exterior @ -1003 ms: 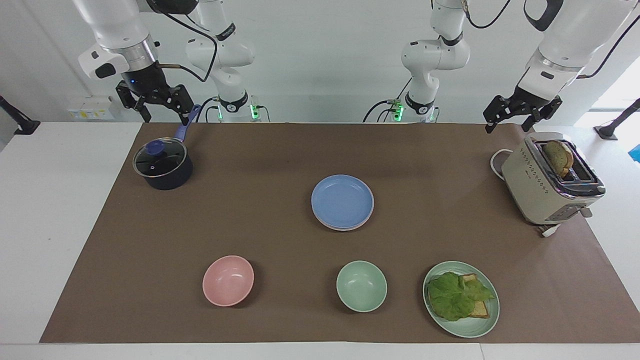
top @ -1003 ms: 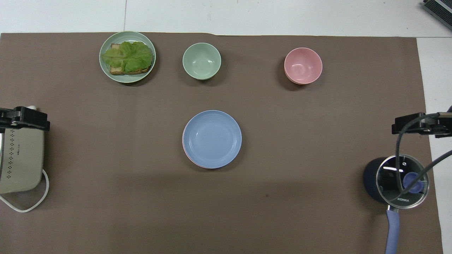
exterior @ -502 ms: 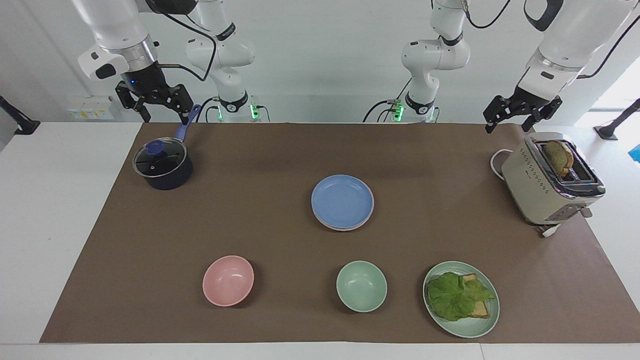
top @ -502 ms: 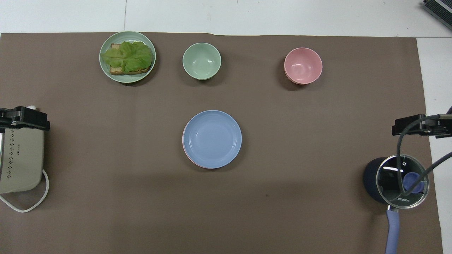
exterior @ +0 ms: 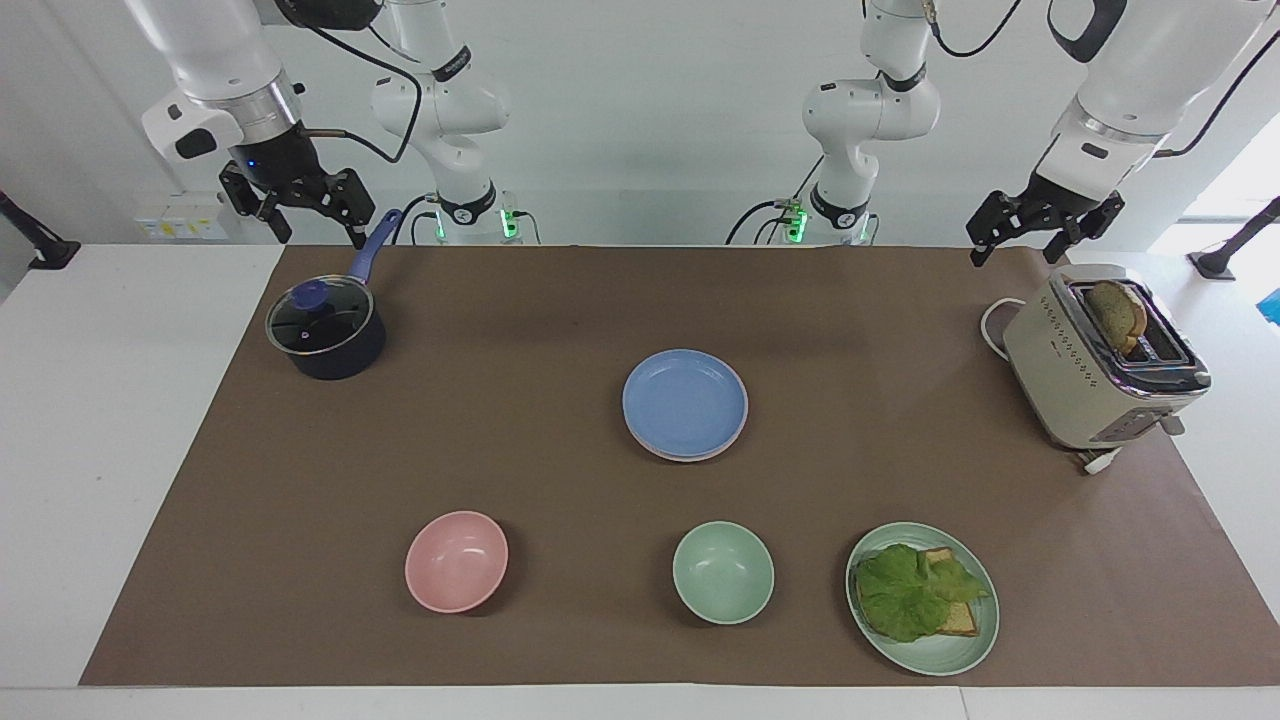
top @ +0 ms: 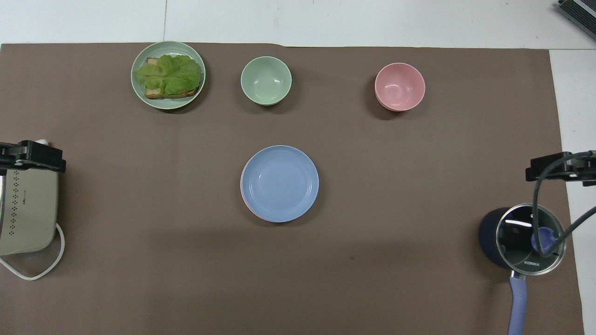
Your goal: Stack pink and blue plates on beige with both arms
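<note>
The blue plate [exterior: 685, 402] [top: 280, 182] lies in the middle of the brown mat, on top of the pink plate [exterior: 700, 456] [top: 255, 215], of which only a thin rim shows. The beige plate is hidden. My left gripper [exterior: 1020, 245] [top: 30, 156] hangs open and empty over the mat's edge beside the toaster. Near the saucepan, on the side away from its handle, my right gripper [exterior: 318, 232] [top: 556, 167] is also open and empty. Both grippers are well away from the plates.
A dark saucepan [exterior: 326, 333] with a glass lid stands at the right arm's end. A beige toaster [exterior: 1095, 370] holding bread stands at the left arm's end. Farther from the robots sit a pink bowl [exterior: 456, 561], a green bowl [exterior: 723, 572] and a green plate [exterior: 960, 655] with lettuce toast.
My right gripper has drifted a little outward toward its own end of the table. The left gripper and the plates have not moved.
</note>
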Controlling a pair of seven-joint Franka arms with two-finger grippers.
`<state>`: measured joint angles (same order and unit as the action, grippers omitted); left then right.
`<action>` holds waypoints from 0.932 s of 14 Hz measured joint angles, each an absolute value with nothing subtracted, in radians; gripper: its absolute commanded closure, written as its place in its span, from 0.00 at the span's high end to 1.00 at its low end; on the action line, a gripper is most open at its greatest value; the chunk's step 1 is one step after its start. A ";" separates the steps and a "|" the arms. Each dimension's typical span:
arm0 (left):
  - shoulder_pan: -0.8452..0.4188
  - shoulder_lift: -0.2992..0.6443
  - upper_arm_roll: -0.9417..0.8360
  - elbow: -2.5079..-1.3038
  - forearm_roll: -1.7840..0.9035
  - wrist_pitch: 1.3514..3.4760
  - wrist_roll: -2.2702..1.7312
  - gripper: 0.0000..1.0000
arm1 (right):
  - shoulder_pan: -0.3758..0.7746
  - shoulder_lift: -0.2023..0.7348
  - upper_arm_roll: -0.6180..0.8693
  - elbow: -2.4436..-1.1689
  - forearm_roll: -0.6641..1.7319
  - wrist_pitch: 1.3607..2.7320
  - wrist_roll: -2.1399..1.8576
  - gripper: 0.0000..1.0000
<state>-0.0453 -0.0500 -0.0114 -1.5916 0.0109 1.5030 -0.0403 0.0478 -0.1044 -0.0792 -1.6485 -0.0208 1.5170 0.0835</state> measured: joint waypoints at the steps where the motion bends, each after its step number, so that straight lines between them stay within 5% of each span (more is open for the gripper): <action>1: -0.045 -0.050 -0.011 -1.592 0.011 1.503 -0.040 1.00 | 0.046 -0.104 -0.079 -1.649 -0.021 1.513 0.083 1.00; 13: -0.045 -0.050 -0.011 -1.592 0.011 1.503 -0.040 1.00 | 0.031 -0.105 -0.083 -1.643 -0.022 1.499 0.010 1.00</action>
